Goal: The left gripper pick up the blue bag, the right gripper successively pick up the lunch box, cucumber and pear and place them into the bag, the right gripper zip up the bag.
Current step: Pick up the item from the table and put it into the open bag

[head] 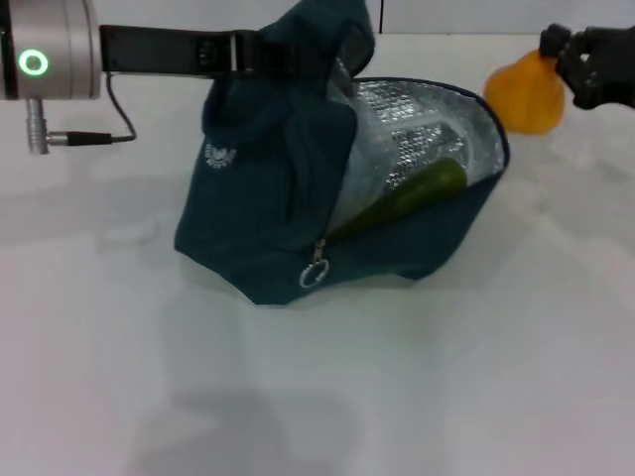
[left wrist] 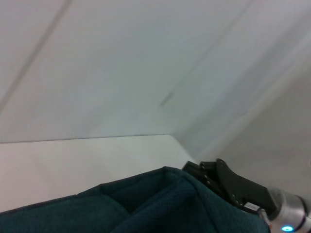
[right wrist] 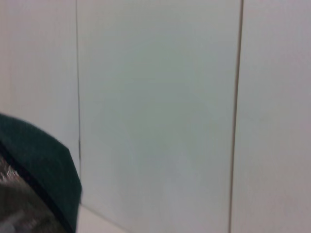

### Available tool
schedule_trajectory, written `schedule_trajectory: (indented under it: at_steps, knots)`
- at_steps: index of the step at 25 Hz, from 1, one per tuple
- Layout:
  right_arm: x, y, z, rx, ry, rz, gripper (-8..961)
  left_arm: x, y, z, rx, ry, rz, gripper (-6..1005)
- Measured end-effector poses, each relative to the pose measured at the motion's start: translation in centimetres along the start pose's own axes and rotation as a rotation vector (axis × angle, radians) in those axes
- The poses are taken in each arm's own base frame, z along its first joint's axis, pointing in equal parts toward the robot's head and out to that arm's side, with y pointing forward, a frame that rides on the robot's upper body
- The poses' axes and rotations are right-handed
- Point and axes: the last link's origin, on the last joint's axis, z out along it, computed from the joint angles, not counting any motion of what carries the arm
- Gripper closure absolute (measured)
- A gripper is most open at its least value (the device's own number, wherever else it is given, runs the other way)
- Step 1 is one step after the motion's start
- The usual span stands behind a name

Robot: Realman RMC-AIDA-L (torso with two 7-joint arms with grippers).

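Half of the cucumber (head: 422, 190) is lying buried in the blue bag (head: 268, 213), only its upper end poking out against the silver lining, and I can't spot the lunch box anywhere. The bag is sitting tilted on the white table (head: 397, 397), mouth gaping toward the robot's right, zipper ring hanging at the front. The left gripper (head: 298, 52) is reaching in flat from the left, its fingers buried in the fabric at the top of the bag and clamped on it. The right gripper (head: 568, 59) is hanging at the far right, partly cut off by the edge, pinching the pear (head: 524, 91) just above and beside the bag's rim. Both wrist views are mostly showing blank wall plus a bit of bag.
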Motion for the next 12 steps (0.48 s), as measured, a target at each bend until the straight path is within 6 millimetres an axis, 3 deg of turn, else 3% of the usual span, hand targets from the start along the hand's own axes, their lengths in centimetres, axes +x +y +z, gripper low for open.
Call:
schedule_trajectory:
  at_steps: [5,12]
  knots:
    - [-2.1,0.6,-1.8,-0.07,-0.118,-0.031,923,0.0,1.2,1.1,-0.065,-0.013,0.012,959]
    - [-4.5,2.6,-2.1,-0.226,-0.23,-0.042,923,-0.1,2.4,2.1,-0.131,-0.02,0.02,959]
